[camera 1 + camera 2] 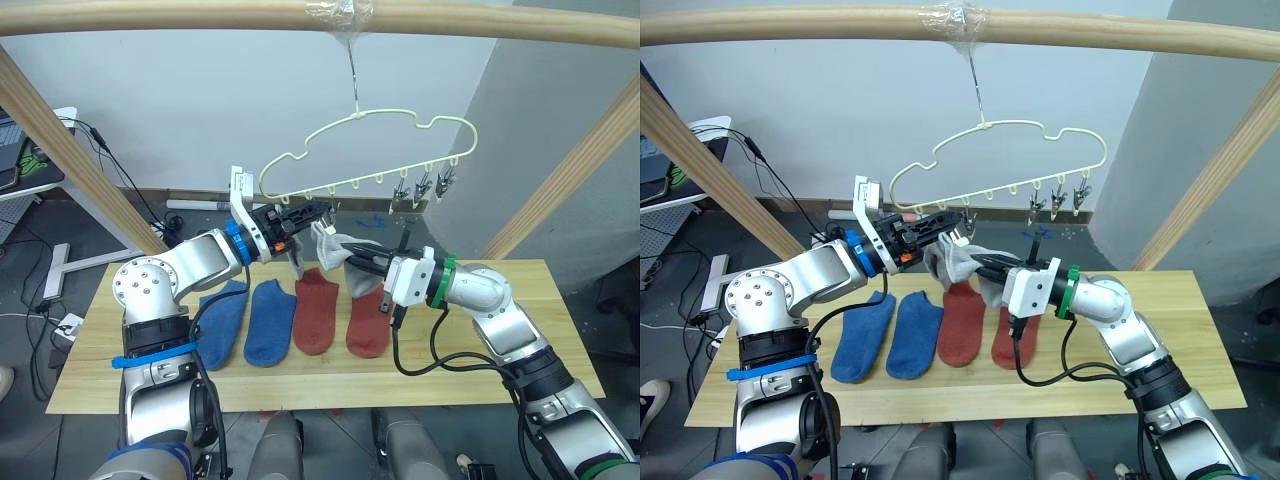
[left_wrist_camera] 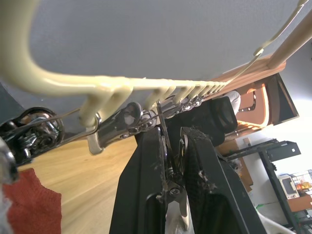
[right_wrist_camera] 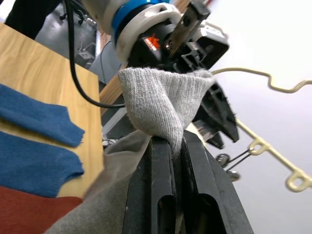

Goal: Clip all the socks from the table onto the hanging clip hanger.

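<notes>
Wooden bench (image 1: 560, 330) carries 2 blue + 2 rust-red socks (image 1: 318, 310) flat, while right gripper (image 3: 173, 146) pinches a soft, limp, light grey sock (image 3: 163, 105) near its edge, at 12 o'clock of the red pair, w/ left gripper (image 2: 171, 151) squeezing a clip (image 2: 165, 146) of the clip hanger (image 1: 370, 150).

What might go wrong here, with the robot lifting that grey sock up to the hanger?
The right gripper pinches only a fold of the grey sock; it may slip out before it is clipped. The left gripper squeezes a thin clip on the clip hanger, which hangs free from one hook, so the hanger may swing or the clip may snap shut early. A dropped sock could land on the red socks.
</notes>
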{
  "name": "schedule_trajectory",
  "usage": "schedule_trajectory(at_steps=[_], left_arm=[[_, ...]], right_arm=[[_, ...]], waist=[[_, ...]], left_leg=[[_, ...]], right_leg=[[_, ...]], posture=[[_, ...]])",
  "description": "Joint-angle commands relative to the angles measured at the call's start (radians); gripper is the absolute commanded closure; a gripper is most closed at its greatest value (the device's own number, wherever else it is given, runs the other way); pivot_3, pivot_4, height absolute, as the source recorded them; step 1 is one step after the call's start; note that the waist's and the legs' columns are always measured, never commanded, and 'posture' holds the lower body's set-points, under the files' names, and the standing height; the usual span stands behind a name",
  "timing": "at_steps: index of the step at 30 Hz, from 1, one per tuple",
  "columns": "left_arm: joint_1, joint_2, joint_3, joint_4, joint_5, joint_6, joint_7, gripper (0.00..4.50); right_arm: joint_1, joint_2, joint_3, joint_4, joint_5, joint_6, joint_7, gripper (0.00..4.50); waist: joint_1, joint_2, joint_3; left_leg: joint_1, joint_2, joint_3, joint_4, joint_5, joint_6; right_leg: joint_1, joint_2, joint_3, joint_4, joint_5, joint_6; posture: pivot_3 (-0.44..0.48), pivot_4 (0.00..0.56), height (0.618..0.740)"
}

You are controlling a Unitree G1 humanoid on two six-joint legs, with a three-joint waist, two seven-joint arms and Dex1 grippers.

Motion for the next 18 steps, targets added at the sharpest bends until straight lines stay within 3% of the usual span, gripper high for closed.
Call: schedule_trajectory(at_steps=[1, 11, 18], left_arm=[[-0.010, 0.006, -0.007, -0.035, -0.034, -0.010, -0.008, 4.26], [-0.011, 0.010, -0.007, -0.040, -0.037, -0.017, 0.000, 4.26], [0.003, 0.019, -0.014, -0.047, -0.001, -0.056, -0.019, 4.26]], right_arm=[[-0.026, 0.006, -0.019, 0.004, -0.025, -0.025, -0.021, 4.49], [0.000, -0.012, -0.017, 0.003, -0.063, -0.030, -0.019, 4.49], [0.304, -0.143, -0.101, -0.204, -0.069, 0.183, -0.019, 4.49]], waist=[[0.000, 0.000, 0.000], [0.000, 0.000, 0.002], [0.014, -0.002, 0.004]], left_leg=[[0.000, 0.000, 0.000, 0.000, 0.000, 0.000], [0.000, 0.000, 0.000, 0.000, 0.000, 0.000], [-0.001, -0.001, 0.000, -0.001, 0.000, 0.000]], right_leg=[[0.000, 0.000, 0.000, 0.000, 0.000, 0.000], [0.000, 0.000, 0.000, 0.000, 0.000, 0.000], [0.000, -0.001, 0.000, -0.001, -0.001, -0.001]], posture=[[-0.005, 0.257, 0.740], [0.001, 0.262, 0.740], [0.010, 0.265, 0.740]])
